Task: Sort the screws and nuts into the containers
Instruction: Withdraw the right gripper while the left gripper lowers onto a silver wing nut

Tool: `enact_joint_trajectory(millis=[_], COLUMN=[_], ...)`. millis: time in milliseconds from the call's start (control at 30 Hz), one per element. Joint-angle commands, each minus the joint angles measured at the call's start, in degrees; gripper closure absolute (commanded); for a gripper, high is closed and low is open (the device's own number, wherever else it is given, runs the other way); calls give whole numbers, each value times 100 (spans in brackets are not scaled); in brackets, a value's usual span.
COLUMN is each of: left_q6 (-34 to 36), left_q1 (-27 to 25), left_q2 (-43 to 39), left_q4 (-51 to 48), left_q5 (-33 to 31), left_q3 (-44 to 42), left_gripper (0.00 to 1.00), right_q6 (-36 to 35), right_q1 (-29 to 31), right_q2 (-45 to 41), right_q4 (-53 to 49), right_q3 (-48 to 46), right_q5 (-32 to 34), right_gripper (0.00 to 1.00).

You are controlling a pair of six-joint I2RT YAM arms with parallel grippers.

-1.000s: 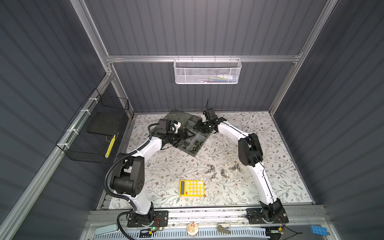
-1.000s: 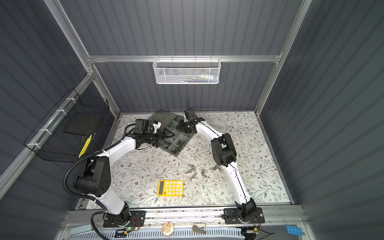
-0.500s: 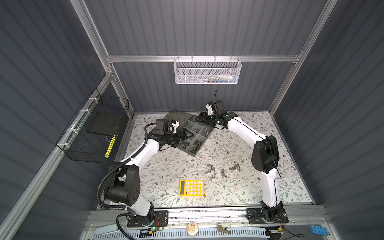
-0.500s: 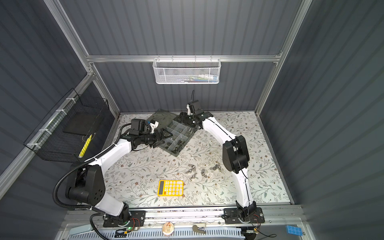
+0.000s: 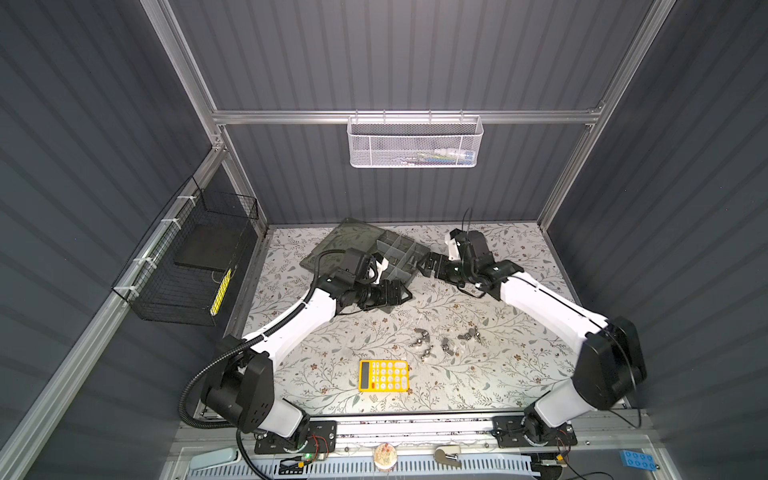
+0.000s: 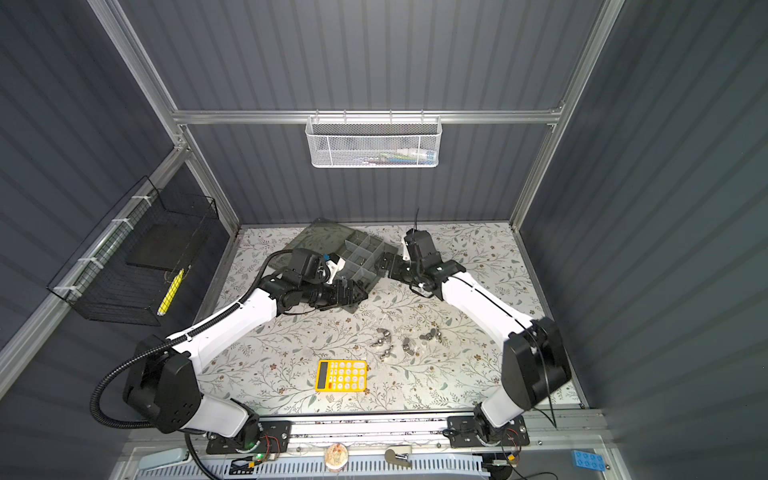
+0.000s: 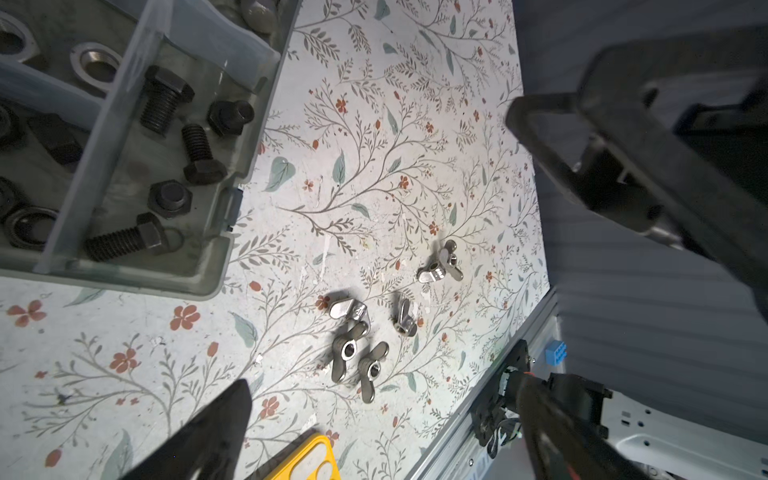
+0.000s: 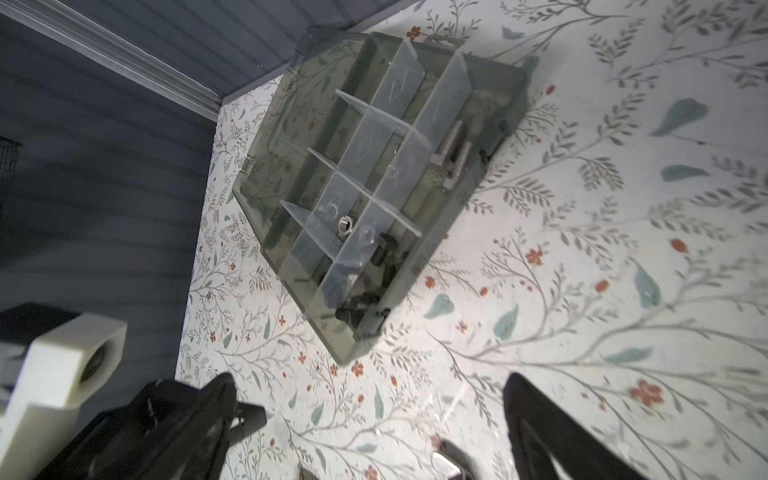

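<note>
**A:** Why does the left gripper [image 5: 394, 294] hover at the near corner of the box [image 5: 400, 249]?

**B:** Its jaws are spread wide with nothing in them. I'd say it sits clear of the compartments [image 8: 365, 137] while its camera looks down at the loose wing nuts [image 7: 357, 345].

**A:** And the lid [image 5: 343, 245]?

**B:** It lies flat to the left of the box, so every compartment can be reached from above. Like goes with like. The black bolts [image 7: 166, 104] share the corner compartment, and two silver bolts [image 8: 455, 158] have their own.

**A:** The right gripper [image 5: 428, 264]?

**B:** Also wide and empty, just beside the box's right edge, not over it.

**A:** What's left?

**B:** The wing nuts lie scattered on the table [image 5: 498, 374], well apart from the box. Either gripper could fetch them, I think.
</note>
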Motion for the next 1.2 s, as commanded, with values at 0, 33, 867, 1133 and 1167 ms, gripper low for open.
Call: enact_joint_trajectory(millis=[0,33,867,1133,1167], left_q6=[364,400,697,721,757], left_q1=[-399,-495,-1767,-1802,-1800], left_q2=[-116,-101,1264,1620,1697], left_q4=[-455,-471,284,416,369], left_q5=[-541,-710,-1658,-1649,-1645], left_q3=[-99,-136,-710,-443,-378], left_gripper=[0,0,45,58,60], right_q6=[-3,13,291,316,317], right_q1=[-21,-19,-20,-16,-13], right_q2=[-690,-910,-2621,-2408,-2370], right_q4=[81,66,371,648,674], right_q3=[-643,-856,-3504,-3550,-3551], right_q5=[345,388,467,440,435], right_gripper=[1,1,1,1,1])
